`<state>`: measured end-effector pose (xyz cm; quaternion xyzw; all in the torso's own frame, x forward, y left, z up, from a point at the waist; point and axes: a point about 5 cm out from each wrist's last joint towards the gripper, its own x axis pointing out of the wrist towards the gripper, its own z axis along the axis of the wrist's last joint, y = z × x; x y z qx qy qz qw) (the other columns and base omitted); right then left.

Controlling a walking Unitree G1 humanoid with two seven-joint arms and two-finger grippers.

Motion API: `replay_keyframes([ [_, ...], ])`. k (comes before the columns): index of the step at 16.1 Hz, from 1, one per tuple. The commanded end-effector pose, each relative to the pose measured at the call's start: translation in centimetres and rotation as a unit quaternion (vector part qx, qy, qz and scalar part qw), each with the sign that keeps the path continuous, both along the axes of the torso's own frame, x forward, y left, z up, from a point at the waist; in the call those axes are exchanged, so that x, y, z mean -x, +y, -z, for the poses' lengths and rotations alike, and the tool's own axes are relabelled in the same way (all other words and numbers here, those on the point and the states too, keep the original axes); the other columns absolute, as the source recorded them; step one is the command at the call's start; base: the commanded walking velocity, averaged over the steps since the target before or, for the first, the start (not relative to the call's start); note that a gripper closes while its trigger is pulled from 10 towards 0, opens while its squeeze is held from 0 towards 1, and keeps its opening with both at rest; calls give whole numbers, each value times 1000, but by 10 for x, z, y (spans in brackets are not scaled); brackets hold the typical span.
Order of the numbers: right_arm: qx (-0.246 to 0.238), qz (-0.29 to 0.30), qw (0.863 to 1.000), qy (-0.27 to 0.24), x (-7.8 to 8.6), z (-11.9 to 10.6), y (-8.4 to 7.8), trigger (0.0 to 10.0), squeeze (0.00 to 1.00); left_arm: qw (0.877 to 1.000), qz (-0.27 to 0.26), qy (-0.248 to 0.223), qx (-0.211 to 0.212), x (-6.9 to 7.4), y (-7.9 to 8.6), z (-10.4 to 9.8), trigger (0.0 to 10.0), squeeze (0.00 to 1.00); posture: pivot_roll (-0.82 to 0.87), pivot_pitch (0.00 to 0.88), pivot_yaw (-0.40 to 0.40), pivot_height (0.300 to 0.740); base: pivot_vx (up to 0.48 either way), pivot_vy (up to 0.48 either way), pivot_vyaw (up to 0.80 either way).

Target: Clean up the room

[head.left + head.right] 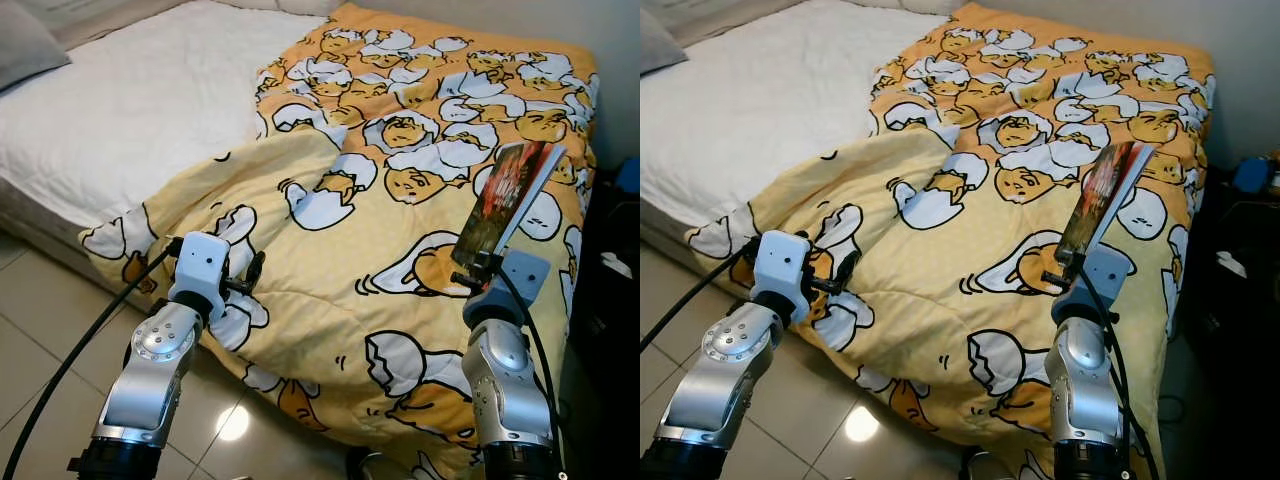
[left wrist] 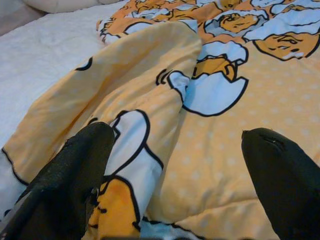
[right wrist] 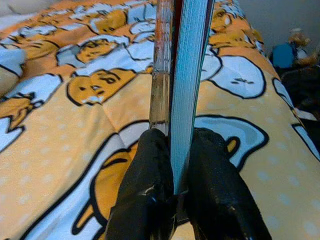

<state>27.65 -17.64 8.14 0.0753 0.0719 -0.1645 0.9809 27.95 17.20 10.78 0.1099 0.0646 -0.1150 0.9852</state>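
- We see a bed (image 1: pixel 120 120) with a white mattress cover on its left part, running from the near left to the far side of the scene.
- A yellow duvet (image 1: pixel 400 200), printed with cartoon egg figures, covers the right part of the bed and hangs over its near edge toward the tiled floor (image 1: pixel 40 320).
- The duvet's left edge is folded over on itself, and this fold lies across the white cover near the middle of the bed.
- We find the right gripper (image 3: pixel 172 165) raised over the near right part of the duvet, its two black fingers (image 3: pixel 150 170) pressed against the two covers of a book (image 1: pixel 508 195).
- The book stands nearly upright and leans a little to the right; in the right wrist view we look along its pale page edges, with the glossy red and dark cover beside them.
- The left gripper (image 2: pixel 175 165) hovers at the near left edge of the duvet, beside the fold, with its jaws spread wide and only fabric between them.
- A grey pillow (image 1: pixel 30 40) lies at the far left corner of the bed.
- To the right of the bed we note a dark area with a small blue object (image 1: pixel 1250 172); what it is we cannot tell.
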Motion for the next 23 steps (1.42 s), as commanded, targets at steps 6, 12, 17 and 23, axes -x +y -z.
replay_keyframes([
  [6, -3, -14, 1000, -8, 0, -6, 14, 10000, 0, 1000, -4, -4, 9, -1, 0, 0, 10000, 0, 88, 0, 9, 740, 0, 47, -800],
  [12, -2, -18, 1000, -4, -2, -6, 12, 10000, 0, 1000, -1, -5, 14, -2, -1, 1, 10000, 0, 88, 0, 0, 740, 0, 324, -800],
  [17, 0, -22, 1000, -1, -5, -6, 13, 10000, 0, 1000, -2, -6, 15, -3, 1, 1, 10000, 0, 90, 0, -1, 740, 0, 349, -800],
  [23, 9, -30, 999, -13, -7, -10, 14, 10000, 0, 1000, -6, -9, 21, -7, 3, -1, 10000, 0, 87, 0, 0, 740, 0, 357, -800],
])
